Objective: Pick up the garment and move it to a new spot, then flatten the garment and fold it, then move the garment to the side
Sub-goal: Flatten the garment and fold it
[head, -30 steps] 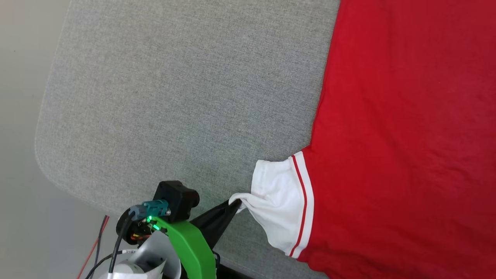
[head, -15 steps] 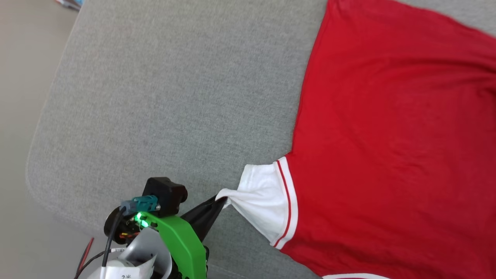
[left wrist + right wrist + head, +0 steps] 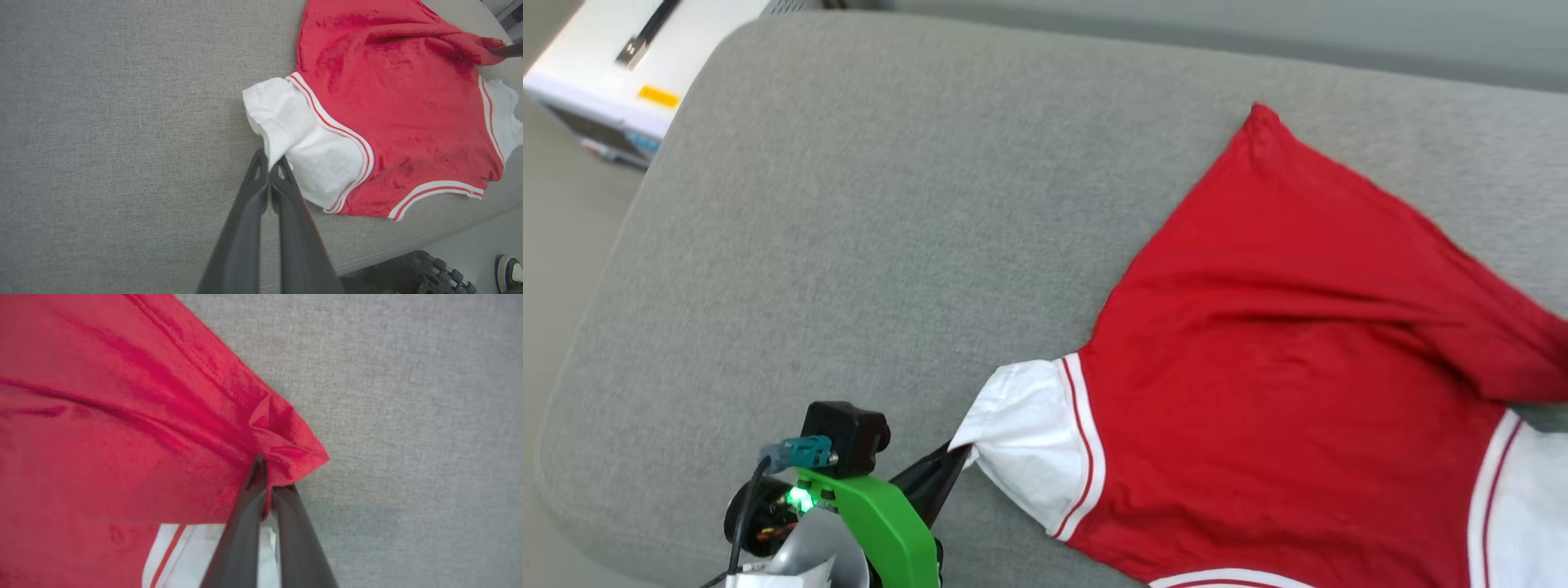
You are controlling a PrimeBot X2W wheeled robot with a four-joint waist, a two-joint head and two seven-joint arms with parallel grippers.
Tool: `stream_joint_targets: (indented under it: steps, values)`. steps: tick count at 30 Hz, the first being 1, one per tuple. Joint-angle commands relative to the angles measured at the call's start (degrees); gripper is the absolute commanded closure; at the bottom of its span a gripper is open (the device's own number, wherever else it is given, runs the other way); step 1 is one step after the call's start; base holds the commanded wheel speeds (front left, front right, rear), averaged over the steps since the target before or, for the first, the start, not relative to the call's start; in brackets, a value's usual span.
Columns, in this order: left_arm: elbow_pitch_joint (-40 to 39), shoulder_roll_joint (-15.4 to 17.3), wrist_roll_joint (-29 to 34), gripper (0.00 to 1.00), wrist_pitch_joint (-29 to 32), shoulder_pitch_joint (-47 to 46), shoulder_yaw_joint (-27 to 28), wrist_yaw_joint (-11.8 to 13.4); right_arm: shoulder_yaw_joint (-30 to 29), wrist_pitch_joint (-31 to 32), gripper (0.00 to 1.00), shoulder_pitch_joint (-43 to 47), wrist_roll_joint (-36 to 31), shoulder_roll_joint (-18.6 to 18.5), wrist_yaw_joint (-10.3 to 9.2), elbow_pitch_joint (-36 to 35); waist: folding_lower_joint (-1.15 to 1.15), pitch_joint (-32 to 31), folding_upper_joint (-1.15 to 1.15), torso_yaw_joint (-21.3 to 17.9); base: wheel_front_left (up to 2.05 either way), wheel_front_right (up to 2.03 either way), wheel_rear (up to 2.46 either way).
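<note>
The garment (image 3: pixel 1282 367), red with white striped-trim sleeves, lies plain side up on the grey padded surface (image 3: pixel 849 245). My left gripper (image 3: pixel 956 454) is at the near left, shut on the edge of the left white sleeve (image 3: pixel 286 122); its fingers (image 3: pixel 261 192) pinch the cloth between the tips. My right gripper (image 3: pixel 267 475) is shut on a red hem corner (image 3: pixel 294 453), lifted and creased above the right white sleeve (image 3: pixel 192 555). A dark fingertip (image 3: pixel 506 51) of that gripper shows at the far corner in the left wrist view. The lettering is hidden.
A white box (image 3: pixel 621 73) stands on the floor beyond the surface's far left corner. The surface's rounded edge runs along the left and near sides. The robot's dark wheeled base (image 3: pixel 441 273) and a shoe (image 3: pixel 508 271) lie below the near edge.
The head camera has tilted up, bringing the far edge and the white box into view. The garment's right hem corner has been drawn over toward the right sleeve. The left gripper keeps its hold.
</note>
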Motion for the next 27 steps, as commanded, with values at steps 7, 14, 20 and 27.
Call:
stream_joint_targets:
  steps: [7,14,20,27]
  values:
    - [1.1,-1.1,-1.1,1.00,-1.8,2.0,0.7,1.3,-6.2,1.9,1.00,11.3,1.1,2.4,-0.03,-9.2,0.00,-8.1,0.00,-6.3,0.00,0.00,0.00]
    - [3.2,-3.2,-1.2,1.00,-4.4,2.4,1.0,2.1,-13.2,5.1,1.00,24.5,-0.8,7.5,-0.03,-20.3,0.00,-9.5,0.00,-7.1,0.00,0.00,0.00]
    - [5.3,-5.2,-1.3,1.00,-6.0,1.7,0.7,2.0,-15.1,4.7,1.00,28.9,-1.7,11.5,-0.03,-22.1,0.00,-9.2,0.00,-7.2,0.00,0.00,0.00]
    - [6.3,-5.7,-1.2,1.00,-6.7,0.8,0.3,1.1,-14.8,3.7,0.62,29.4,-1.9,12.7,-0.03,-21.9,0.00,-8.7,0.00,-6.8,0.00,0.00,0.00]
